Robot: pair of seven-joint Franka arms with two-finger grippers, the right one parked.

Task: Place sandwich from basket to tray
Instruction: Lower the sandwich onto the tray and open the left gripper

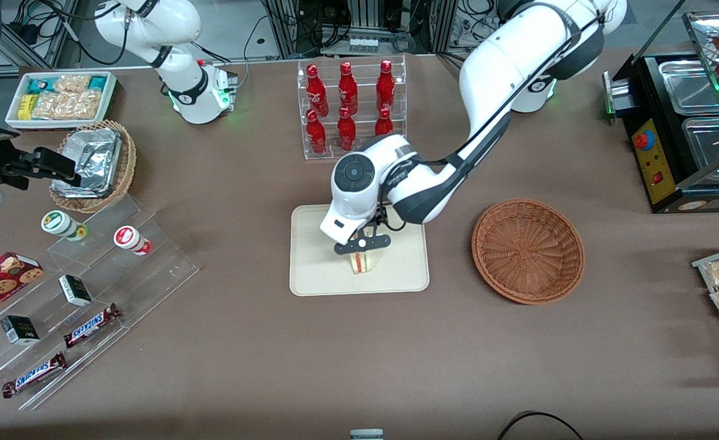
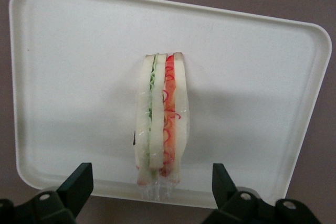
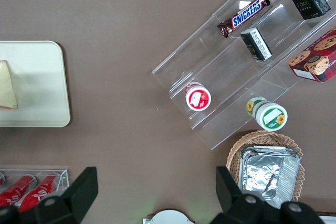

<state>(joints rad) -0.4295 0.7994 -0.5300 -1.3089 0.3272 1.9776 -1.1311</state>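
Observation:
The sandwich (image 1: 363, 263) (image 2: 161, 135), a pale bread wedge with green and red filling in clear wrap, stands on the cream tray (image 1: 316, 278) (image 2: 79, 77). My gripper (image 1: 363, 245) (image 2: 151, 190) hangs just above it, open, with one black finger on either side and a clear gap to the bread. The reddish-brown woven basket (image 1: 528, 250) sits beside the tray toward the working arm's end of the table, with nothing in it. An edge of the sandwich (image 3: 6, 86) on the tray (image 3: 42, 82) also shows in the right wrist view.
A clear rack of red bottles (image 1: 350, 107) stands farther from the front camera than the tray. A stepped acrylic display (image 1: 78, 293) with snack bars, cups and boxes and a wicker basket of foil containers (image 1: 93, 165) lie toward the parked arm's end. A black warmer (image 1: 683, 122) stands at the working arm's end.

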